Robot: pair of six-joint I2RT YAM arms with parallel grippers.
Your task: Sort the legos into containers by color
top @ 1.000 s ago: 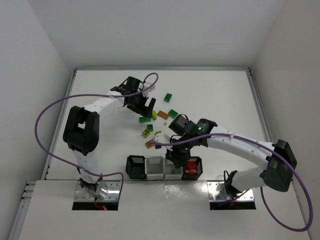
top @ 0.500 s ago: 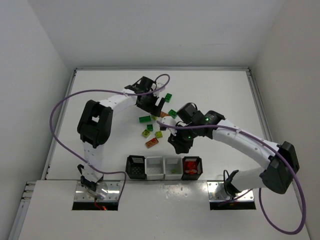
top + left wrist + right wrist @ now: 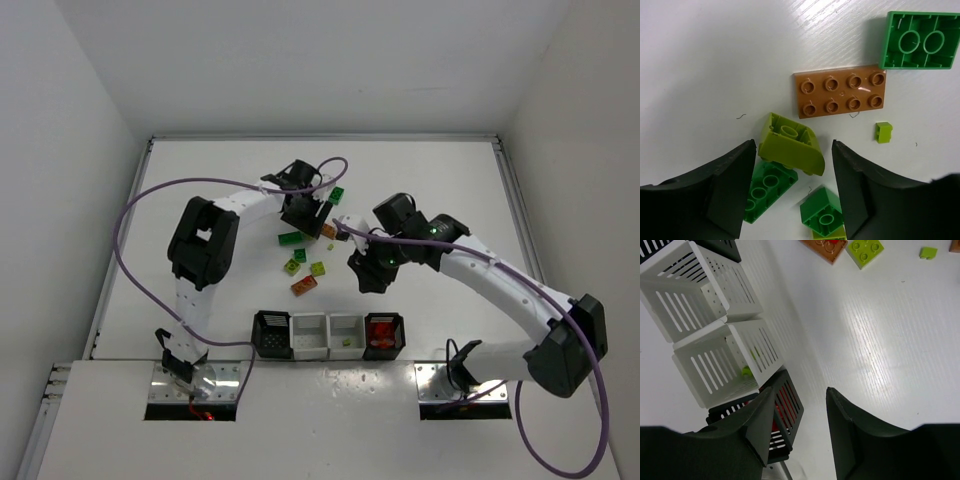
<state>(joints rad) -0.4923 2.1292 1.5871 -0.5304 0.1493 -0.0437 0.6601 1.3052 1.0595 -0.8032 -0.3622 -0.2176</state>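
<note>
**A:** How do the left gripper's (image 3: 793, 146) jaws stand?

**B:** Apart, with one finger on each side of a yellow-green curved brick (image 3: 790, 150). The left finger is just beside the brick's edge. A strip of table shows between the brick and the right finger, so it isn't clamped.

**A:** And around that brick?

**B:** A dark green brick (image 3: 765, 192) sticks out from under its near corner, and another green brick (image 3: 822, 212) lies near the right finger. Beyond them an orange-brown plate (image 3: 841, 91) lies studs up. A tiny yellow-green piece (image 3: 883, 132) sits just beside the plate, and an upturned green brick (image 3: 919, 40) is at its far corner.

**A:** The right gripper (image 3: 801, 395)?

**B:** Its jaws are apart too, with bare table (image 3: 880, 340) and part of a black bin showing between them. It hangs between the loose legos and the containers.

**A:** Where are the containers?

**B:** They stand in a row at the near edge. From the left there is a black bin (image 3: 271, 350), a white bin (image 3: 308, 352), then a second white bin (image 3: 334, 330) holding a yellow-green bit. The right black bin (image 3: 400, 335) has red pieces inside. An orange-brown brick (image 3: 303, 286) and a few green ones lie loose farther out.
</note>
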